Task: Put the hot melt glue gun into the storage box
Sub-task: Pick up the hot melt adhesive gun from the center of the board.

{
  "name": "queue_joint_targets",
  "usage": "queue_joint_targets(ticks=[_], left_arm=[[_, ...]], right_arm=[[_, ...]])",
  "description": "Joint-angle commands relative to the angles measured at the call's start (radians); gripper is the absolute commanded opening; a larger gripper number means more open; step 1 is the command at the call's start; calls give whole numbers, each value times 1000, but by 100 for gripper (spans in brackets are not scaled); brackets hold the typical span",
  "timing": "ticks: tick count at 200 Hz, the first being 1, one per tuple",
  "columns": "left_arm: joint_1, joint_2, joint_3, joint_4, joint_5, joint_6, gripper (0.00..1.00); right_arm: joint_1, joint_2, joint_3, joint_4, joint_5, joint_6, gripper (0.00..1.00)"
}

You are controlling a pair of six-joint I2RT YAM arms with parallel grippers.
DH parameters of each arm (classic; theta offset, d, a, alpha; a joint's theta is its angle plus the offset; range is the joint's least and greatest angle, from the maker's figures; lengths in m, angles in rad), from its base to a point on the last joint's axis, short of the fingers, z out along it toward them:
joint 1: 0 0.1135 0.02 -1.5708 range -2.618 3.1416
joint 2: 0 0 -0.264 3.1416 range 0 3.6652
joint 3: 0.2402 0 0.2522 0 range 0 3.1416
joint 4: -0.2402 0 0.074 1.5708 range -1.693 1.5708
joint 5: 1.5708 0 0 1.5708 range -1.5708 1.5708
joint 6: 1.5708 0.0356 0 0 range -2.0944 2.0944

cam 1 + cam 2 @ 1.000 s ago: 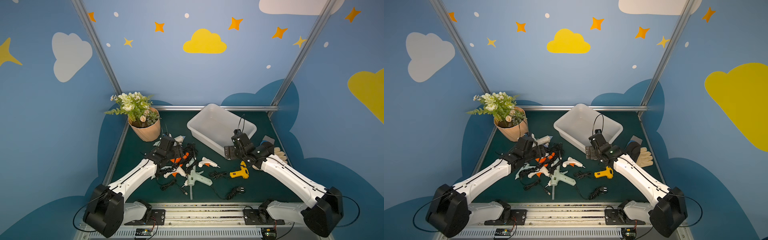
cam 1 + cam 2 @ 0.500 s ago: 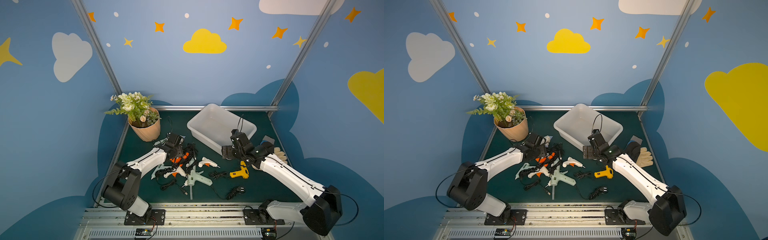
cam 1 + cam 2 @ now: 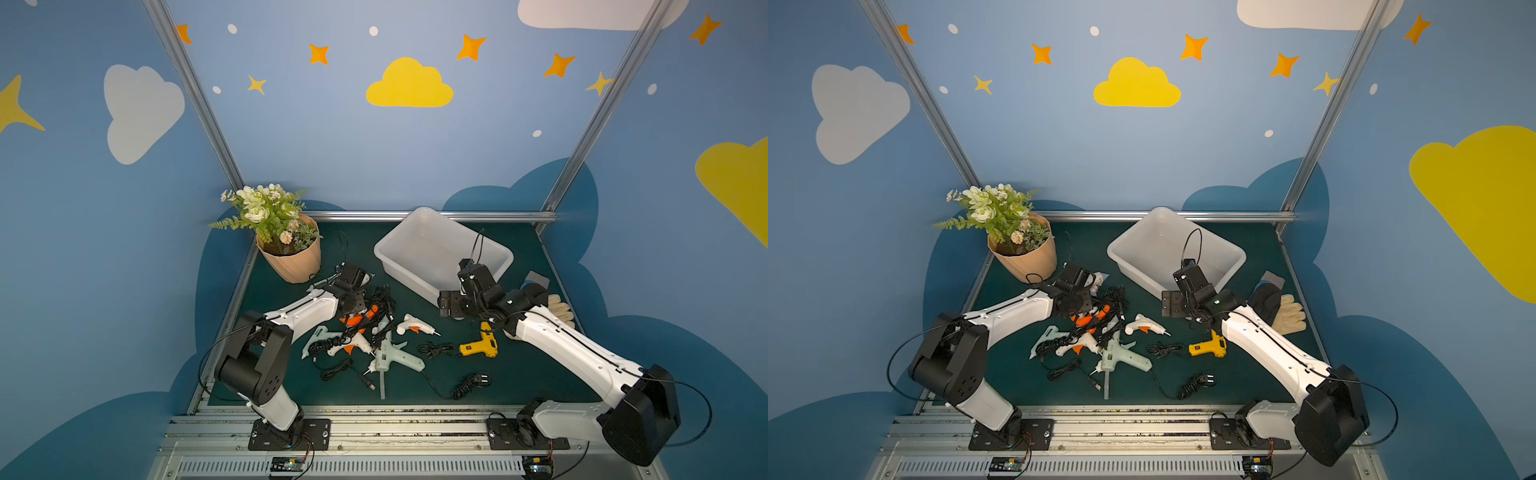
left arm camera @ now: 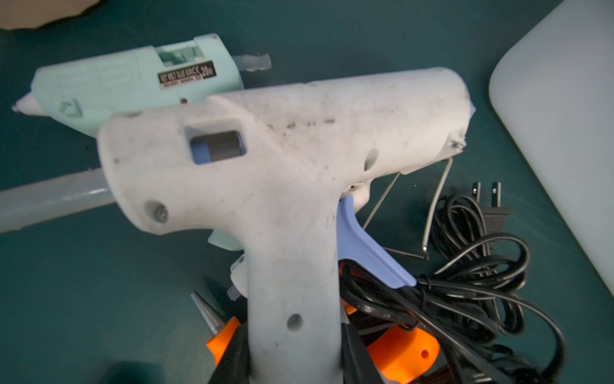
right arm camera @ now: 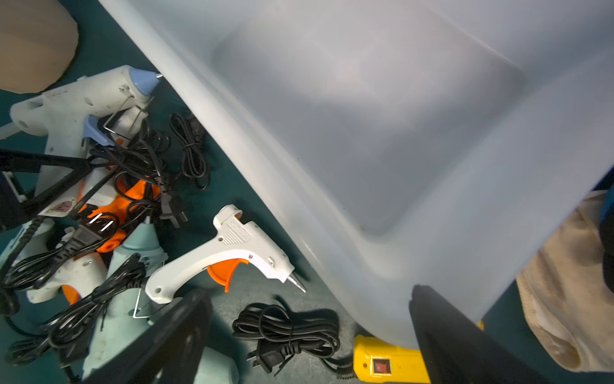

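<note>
The storage box (image 3: 428, 253) sits skewed on the green desk (image 3: 332, 395). The hot melt glue gun (image 4: 282, 159), a scuffed white one with a blue trigger, is outside the box. It sits among a tangle of guns and cords just off the box's long wall, with its blue nozzle pointing at that wall and close to it. The left gripper (image 4: 294, 352) is clamped on this gun's handle, with a black finger (image 4: 234, 362) against each side. A mint glue gun (image 4: 133, 79) lies beyond it, farther from the box, and a black cord bundle (image 4: 465, 282) lies between the handle and the box. The right gripper (image 5: 309, 292) hovers at the box's near corner, jaws spread wide apart. A small white gun with an orange trigger (image 5: 232, 252) lies just beside the box, and a yellow gun (image 3: 480, 345) is near the same corner.
</note>
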Motion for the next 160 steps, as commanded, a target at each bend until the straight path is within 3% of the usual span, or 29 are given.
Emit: queue_joint_targets(ticks=[1, 76, 110, 160], left_arm=[[1, -104, 5, -24, 2, 63, 3], [0, -441, -50, 137, 287, 323, 3], [-2, -483, -25, 170, 448, 394, 3], [-20, -485, -22, 238, 621, 441, 3]], right_arm=[[6, 6, 6, 44, -67, 25, 98], [-15, -26, 2, 309, -447, 117, 98], [-39, -21, -3, 519, -628, 186, 98], [-97, 29, 17, 754, -734, 304, 98]])
